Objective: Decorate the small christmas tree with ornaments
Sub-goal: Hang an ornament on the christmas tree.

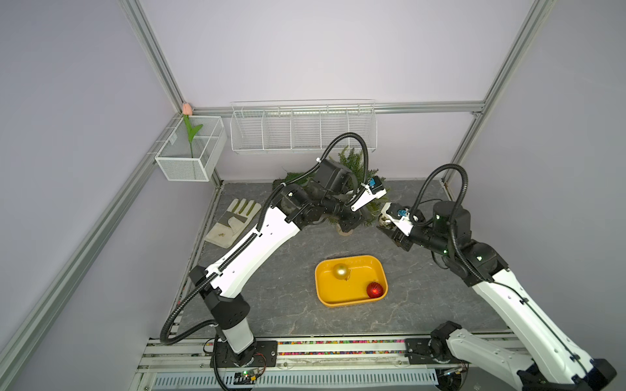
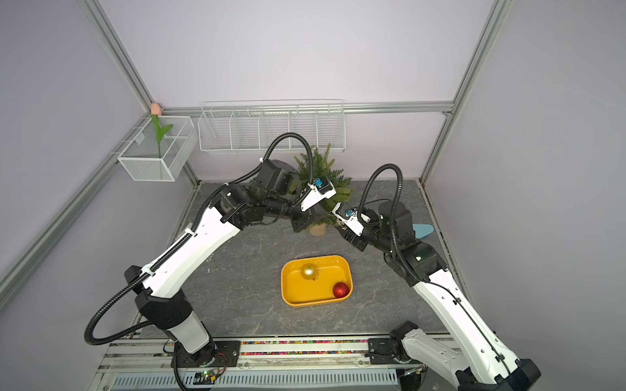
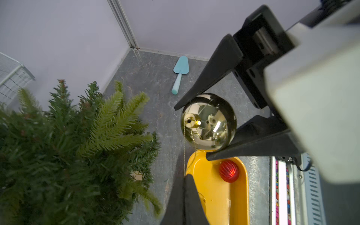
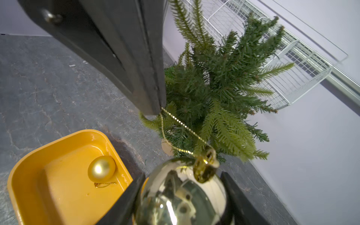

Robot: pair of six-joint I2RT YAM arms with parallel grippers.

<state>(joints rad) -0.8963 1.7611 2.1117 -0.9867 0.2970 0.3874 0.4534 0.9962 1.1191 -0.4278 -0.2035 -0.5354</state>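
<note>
Right pincer [image 4: 183, 174], right wrist view: my jaws clamp the shiny gold bauble [image 4: 175, 198]; left pincer [image 4: 156, 110], pressed together, pinches its bead cord [image 4: 183, 125] beside the small christmas tree [image 4: 214, 87]. In a top view: matte gold bauble [image 1: 340, 270], red bauble [image 1: 374, 290] in yellow tray [image 1: 345, 287].

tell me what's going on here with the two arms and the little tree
The right claw grips a shiny mirror-like gold ball ornament beside the small green artificial christmas tree. The left claw is shut on that ornament's thin gold bead hanging loop, holding it taut near the branches; I cannot tell whether it is hooked on one. A matte gold ball ornament and a ribbed red ball ornament lie in the yellow plastic tray.
</note>
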